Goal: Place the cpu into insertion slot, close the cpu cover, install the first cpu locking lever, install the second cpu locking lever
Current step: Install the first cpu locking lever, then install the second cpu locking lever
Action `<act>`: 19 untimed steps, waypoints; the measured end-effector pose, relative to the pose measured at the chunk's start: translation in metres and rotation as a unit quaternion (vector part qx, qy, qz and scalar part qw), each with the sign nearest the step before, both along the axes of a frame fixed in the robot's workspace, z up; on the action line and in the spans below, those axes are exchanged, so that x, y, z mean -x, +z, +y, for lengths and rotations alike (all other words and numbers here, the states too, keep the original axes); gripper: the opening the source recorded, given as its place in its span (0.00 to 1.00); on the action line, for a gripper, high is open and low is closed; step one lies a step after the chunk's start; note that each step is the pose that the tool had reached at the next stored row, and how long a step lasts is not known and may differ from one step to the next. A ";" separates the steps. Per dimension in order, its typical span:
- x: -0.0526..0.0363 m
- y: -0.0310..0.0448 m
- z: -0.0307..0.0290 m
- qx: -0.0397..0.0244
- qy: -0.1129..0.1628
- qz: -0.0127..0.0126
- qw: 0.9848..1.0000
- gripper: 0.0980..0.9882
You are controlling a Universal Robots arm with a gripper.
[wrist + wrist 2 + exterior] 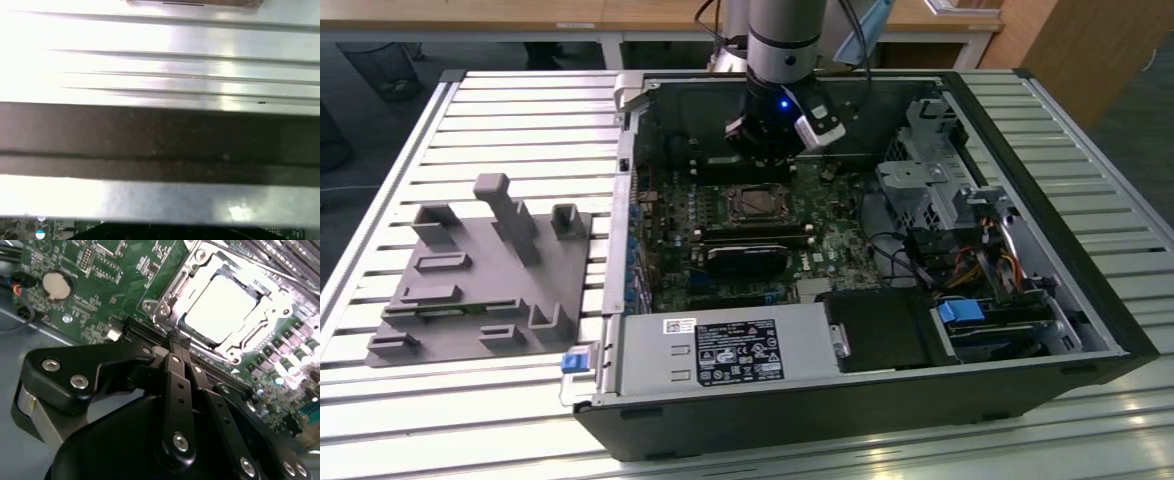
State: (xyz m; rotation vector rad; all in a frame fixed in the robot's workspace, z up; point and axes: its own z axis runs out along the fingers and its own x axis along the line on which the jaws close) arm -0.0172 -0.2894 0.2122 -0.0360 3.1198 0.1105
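Hovering inside the open black computer case (1067,300), the gripper (176,340) has its jaws pressed together, pinching nothing. Just beyond their tips the small flat square cpu with its pale metal top (217,307) lies in the silvery-rimmed square insertion slot (165,310), framed by the thin silvery metal cpu cover (252,342). Light, stiff and fragile by my judgement, the chip is best held by its bare edges.

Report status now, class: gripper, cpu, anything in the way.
Gripper shut, empty, tips at socket edge. Cpu seated in insertion slot. Cpu cover down around it. Nothing in the way.
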 end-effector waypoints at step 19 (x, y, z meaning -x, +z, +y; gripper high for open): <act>-0.0008 0.0001 -0.0066 0.000 0.000 0.000 1.000 0.01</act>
